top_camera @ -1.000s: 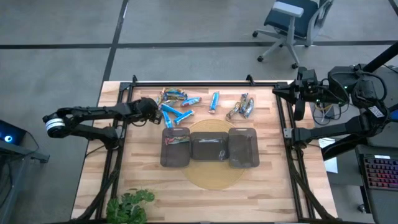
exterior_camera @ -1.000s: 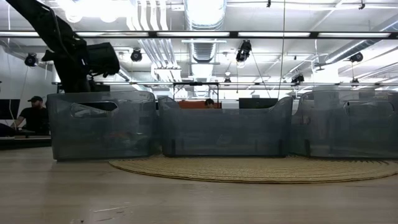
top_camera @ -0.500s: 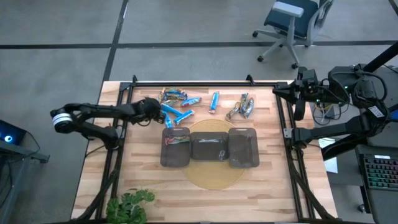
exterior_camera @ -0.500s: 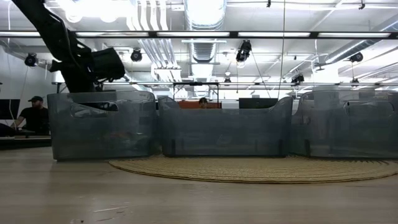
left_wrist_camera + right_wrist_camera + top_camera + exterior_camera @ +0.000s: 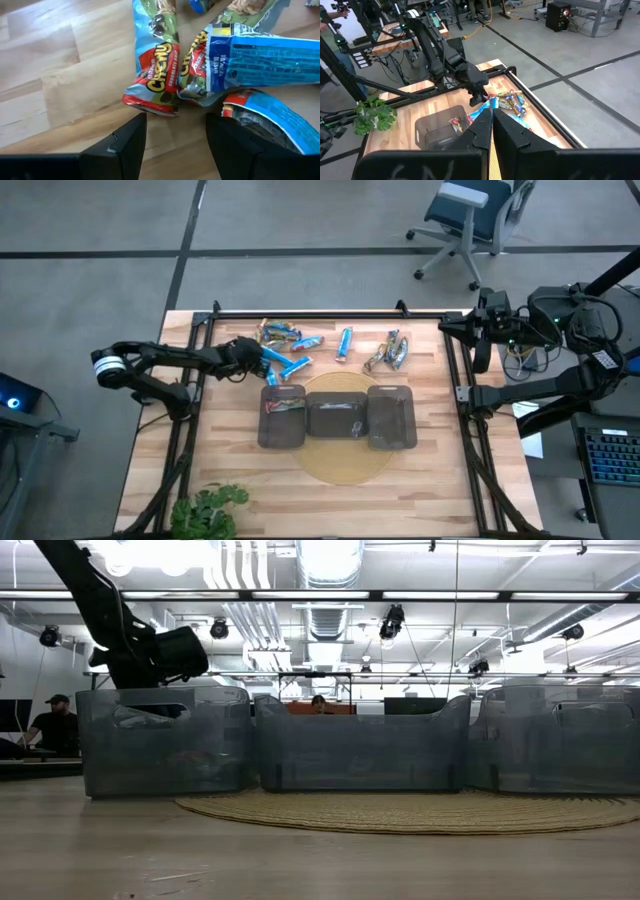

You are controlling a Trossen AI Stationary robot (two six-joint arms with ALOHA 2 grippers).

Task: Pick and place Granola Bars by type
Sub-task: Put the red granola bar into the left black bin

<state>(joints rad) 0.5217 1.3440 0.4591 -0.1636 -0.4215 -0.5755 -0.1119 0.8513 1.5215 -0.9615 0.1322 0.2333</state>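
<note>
Dark trays (image 5: 337, 417) sit nearest us, three in a row. Beyond them our left gripper (image 5: 253, 356), fingers spread, hovers over the Granola Bars (image 5: 300, 346) scattered along the far edge. Our right gripper (image 5: 491, 131) waits off right, pressed together.

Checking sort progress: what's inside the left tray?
The left tray holds at least one mixed-colour bar near its far end. The low view's cloudy wall hides the rest; no count possible.
</note>
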